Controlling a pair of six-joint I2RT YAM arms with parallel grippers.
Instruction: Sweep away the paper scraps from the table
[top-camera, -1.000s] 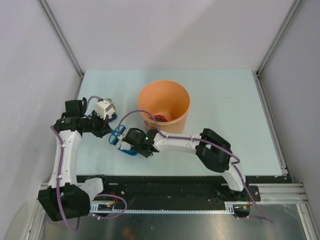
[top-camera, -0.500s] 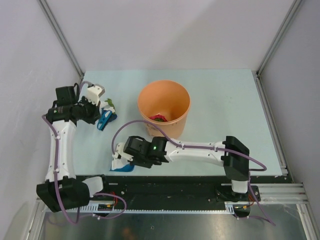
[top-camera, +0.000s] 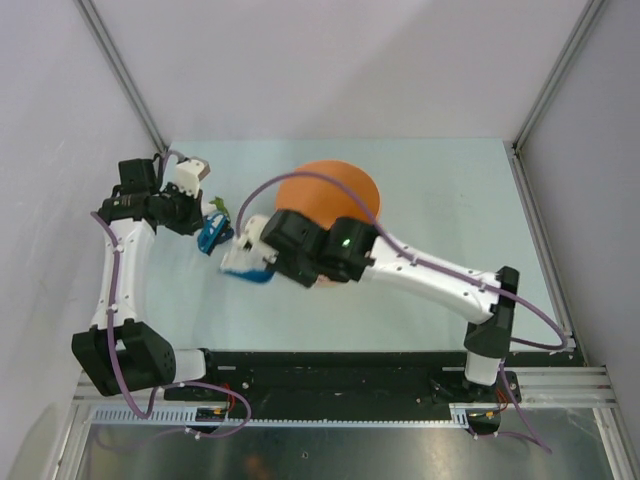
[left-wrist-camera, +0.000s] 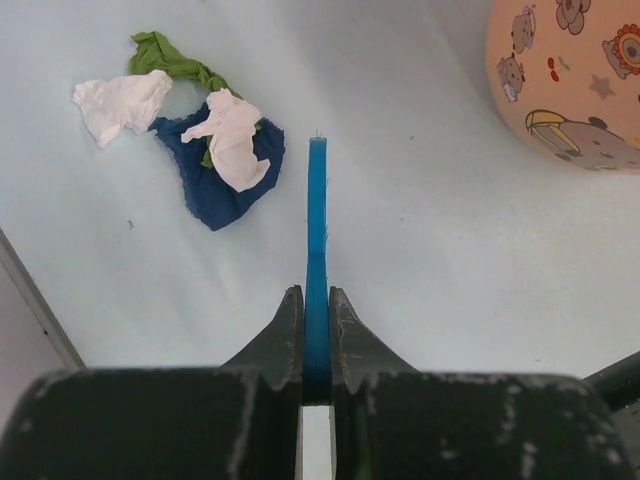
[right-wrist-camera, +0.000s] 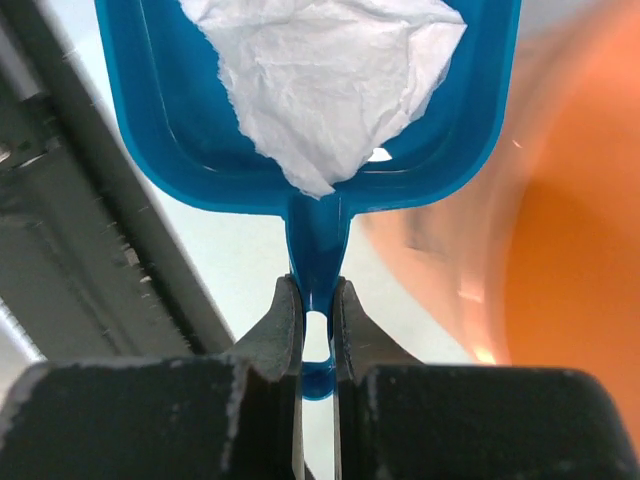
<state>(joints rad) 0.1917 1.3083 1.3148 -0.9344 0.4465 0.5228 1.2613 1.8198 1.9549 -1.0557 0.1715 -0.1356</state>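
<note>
Right jaws clamp the dustpan (right-wrist-camera: 200, 165) handle, white scrap (right-wrist-camera: 320, 80) aboard, beside the orange bucket (top-camera: 340, 185), not yet tipped. Left jaws pinch the brush (left-wrist-camera: 317, 230). More paper scraps (left-wrist-camera: 215, 150) lie far-left on the counter (left-wrist-camera: 450, 250), unswept.

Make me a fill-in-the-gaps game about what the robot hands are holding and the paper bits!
The crumpled paper in the blue plastic dustpan is ___.
The right hand holds that dustpan by its ___.
The left hand is shut on a thin ___ plastic tool.
Next to the dustpan is a round ___ bucket.
Answers: white, handle, blue, orange.
</note>
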